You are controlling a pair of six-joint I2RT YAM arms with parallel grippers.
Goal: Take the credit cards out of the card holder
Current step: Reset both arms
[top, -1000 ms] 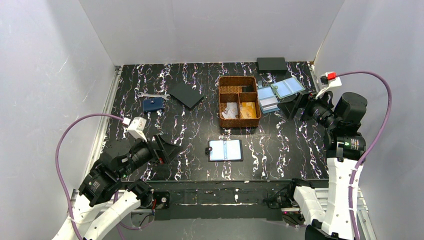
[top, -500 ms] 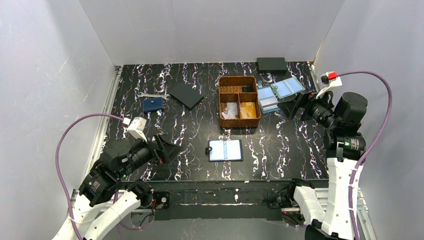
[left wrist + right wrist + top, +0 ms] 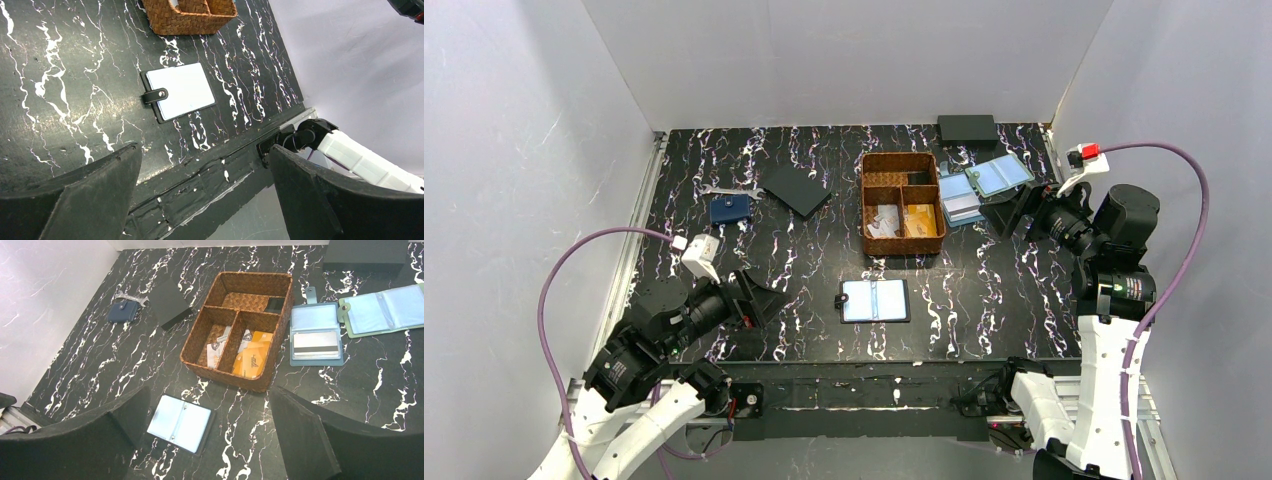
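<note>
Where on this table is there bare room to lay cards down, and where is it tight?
Bare: the strip right of the card holder, in front of the basket and the right tool; also the stretch between it, the navy wallet and the black square. Crowded: the far right corner, where the pale blue holders, black box and basket sit close.

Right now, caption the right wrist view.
Open right claw frames the open card holder; orange credit cards lie in the wicker basket.
</note>
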